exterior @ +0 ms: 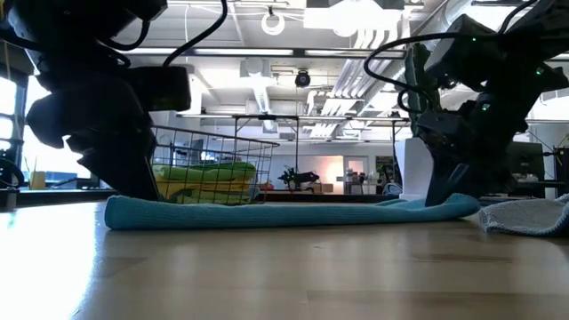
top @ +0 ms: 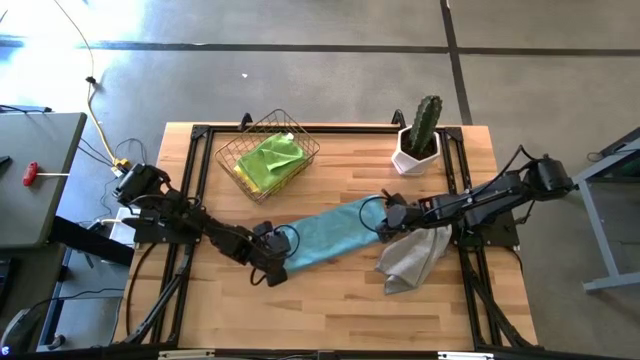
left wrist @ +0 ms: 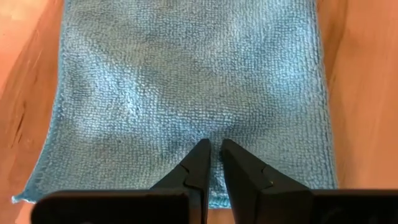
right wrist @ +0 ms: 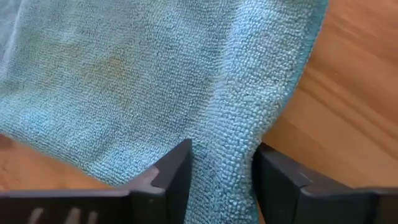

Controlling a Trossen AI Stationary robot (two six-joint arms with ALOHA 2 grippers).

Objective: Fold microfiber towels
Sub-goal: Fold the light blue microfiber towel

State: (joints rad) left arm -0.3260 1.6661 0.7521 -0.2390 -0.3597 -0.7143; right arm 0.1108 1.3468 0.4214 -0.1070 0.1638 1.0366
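A: Left gripper (left wrist: 214, 155) nearly pressed together, pinching the near-left end of the light blue towel (top: 330, 236). Right gripper (right wrist: 217, 163) spread, straddling a bunched ridge at the towel's right end.
B: Towel location?
A: Mid-bench, stretched flat between both arms. Grey towel (top: 412, 258) crumpled near the right edge, green ones in the wire basket (top: 266, 156) toward the far-left corner.
B: Risk?
A: Uneven pinch on the right; could slip or skew the fold.
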